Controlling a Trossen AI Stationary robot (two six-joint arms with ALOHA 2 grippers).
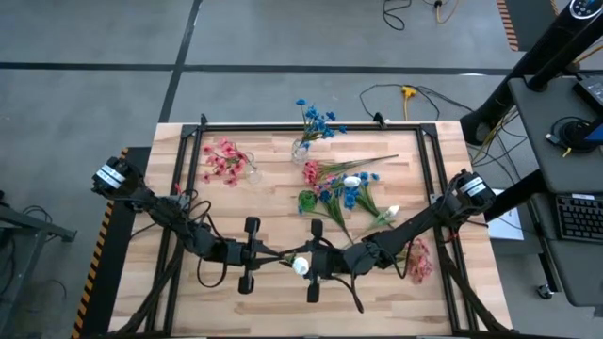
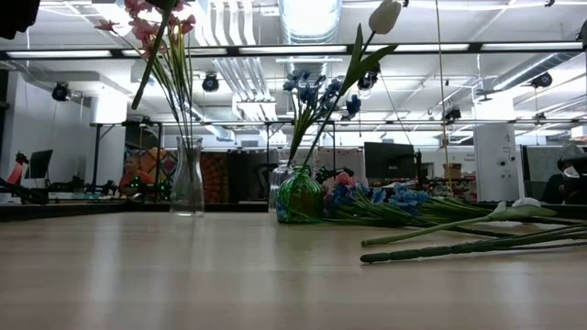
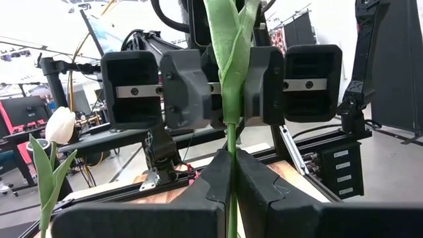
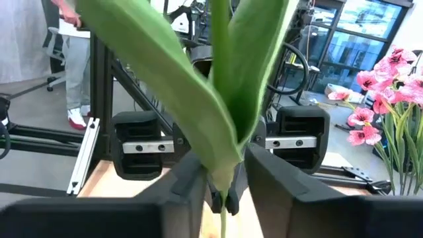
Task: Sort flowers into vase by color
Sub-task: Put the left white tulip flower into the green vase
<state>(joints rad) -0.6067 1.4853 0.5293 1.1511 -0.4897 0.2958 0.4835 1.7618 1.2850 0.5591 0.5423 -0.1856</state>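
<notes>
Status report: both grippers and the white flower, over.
Left gripper shut on white flower stem. Right gripper closing on same stem, facing left. Handover mid-air, nothing in between.

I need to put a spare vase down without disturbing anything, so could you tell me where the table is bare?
The near left corner, in front of the left arm, is bare wood. So is the strip between the pink-flower vase and the blue-flower vase. It is crowded mid-right, where loose flowers lie, and at the near centre, where the left pincer and right pincer meet on a white tulip.
</notes>
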